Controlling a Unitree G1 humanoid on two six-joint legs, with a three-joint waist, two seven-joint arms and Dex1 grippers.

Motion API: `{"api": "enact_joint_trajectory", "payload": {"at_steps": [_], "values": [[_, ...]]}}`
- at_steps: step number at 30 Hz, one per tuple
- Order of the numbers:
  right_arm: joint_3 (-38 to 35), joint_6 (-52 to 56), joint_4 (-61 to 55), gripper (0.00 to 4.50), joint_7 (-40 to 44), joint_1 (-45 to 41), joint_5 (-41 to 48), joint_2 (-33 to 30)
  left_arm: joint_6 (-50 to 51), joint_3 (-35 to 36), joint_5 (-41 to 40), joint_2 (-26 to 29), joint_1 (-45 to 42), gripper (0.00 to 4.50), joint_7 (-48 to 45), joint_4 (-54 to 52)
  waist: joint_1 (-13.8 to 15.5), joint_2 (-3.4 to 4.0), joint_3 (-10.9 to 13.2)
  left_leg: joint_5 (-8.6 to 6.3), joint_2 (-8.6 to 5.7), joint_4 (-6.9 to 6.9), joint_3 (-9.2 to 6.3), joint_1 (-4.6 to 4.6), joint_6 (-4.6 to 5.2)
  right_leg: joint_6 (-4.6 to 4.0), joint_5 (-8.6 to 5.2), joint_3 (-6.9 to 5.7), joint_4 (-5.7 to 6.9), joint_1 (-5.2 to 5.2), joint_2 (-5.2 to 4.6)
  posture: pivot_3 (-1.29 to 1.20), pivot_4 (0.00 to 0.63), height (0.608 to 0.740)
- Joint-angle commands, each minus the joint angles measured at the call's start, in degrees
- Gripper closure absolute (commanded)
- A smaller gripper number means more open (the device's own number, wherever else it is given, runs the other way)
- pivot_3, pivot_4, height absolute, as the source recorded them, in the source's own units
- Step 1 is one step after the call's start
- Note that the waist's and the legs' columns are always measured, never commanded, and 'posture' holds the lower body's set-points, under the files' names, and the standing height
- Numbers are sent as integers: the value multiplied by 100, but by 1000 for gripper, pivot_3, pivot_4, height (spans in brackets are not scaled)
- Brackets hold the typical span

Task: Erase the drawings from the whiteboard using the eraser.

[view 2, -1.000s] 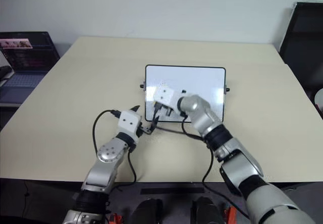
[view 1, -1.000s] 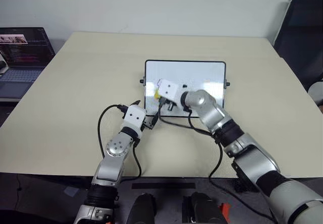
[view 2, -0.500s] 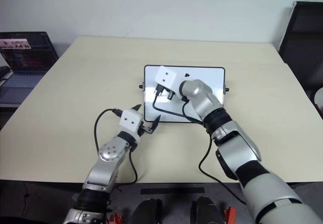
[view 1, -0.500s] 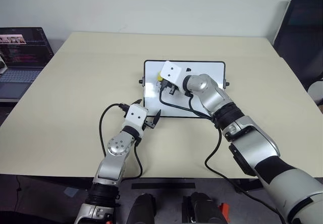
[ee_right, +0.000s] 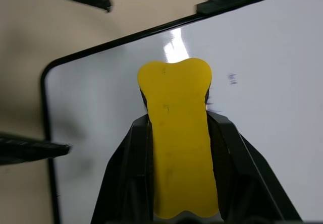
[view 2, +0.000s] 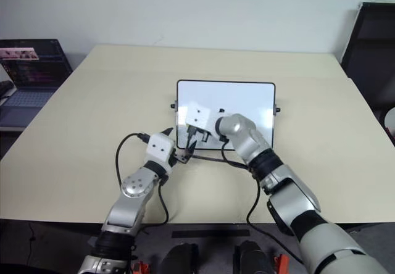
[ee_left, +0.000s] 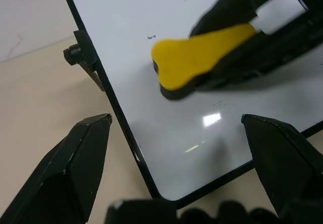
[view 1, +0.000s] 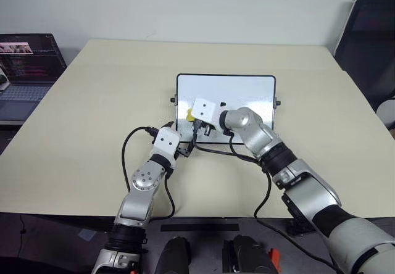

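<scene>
While the right gripper (view 1: 196, 121) is clamping the eraser (view 1: 192, 117) over the lower left of the whiteboard (view 1: 247, 92) at centre frame in the left eye view, the left gripper (view 1: 182, 145) is standing with fingers spread just below the board's lower left corner. In the left wrist view, the eraser's long axis is running from centre toward the upper right, with a faint remnant of the drawings (ee_left: 151, 37) lying just upper left of its tip. In the right wrist view, the eraser is pointing up-frame and a small mark (ee_right: 231, 78) is lying just right of its head, so the right arm is judged nearer.

Beige table (view 1: 92, 113) carries the whiteboard (view 1: 247, 92) (flat, near its middle)
</scene>
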Motion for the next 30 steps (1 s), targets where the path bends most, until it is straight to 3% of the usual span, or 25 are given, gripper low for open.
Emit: {"api": "enact_joint_trajectory", "payload": {"at_steps": [1, 12, 21, 30], "values": [[119, 382, -194, 3377, 115, 379, -223, -258, -68, 26, 9, -11, -59, 0, 47, -175, 3, 0, 0, 0, 0, 1, -1, 3, 0, 0, 0, 0, -1, 4, 0, 0, 150, 740], [-286, 107, 548, 3377, -471, -338, -101, -319, -96, -6, 16, -26, -106, 0, 25, -116, 10, 0, 1, 4, -1, 4, -1, 65, 6, 7, -5, -18, -10, 77, -1, 0, 150, 740], [-580, -359, 1427, 3377, -989, -1026, -28, -184, -106, -20, 24, -23, -128, 0, 7, -87, 4, 0, 1, 6, 2, -2, 0, 69, 9, -5, 1, -10, -12, 76, -1, 0, 150, 740], [-287, -198, 811, 3377, -614, -422, -102, 70, -97, -10, 26, -30, -106, 0, 26, -124, -21, 1, 2, 5, 5, -10, 0, 69, 8, -4, -1, -6, -17, 73, -1, 0, 150, 740]]}}
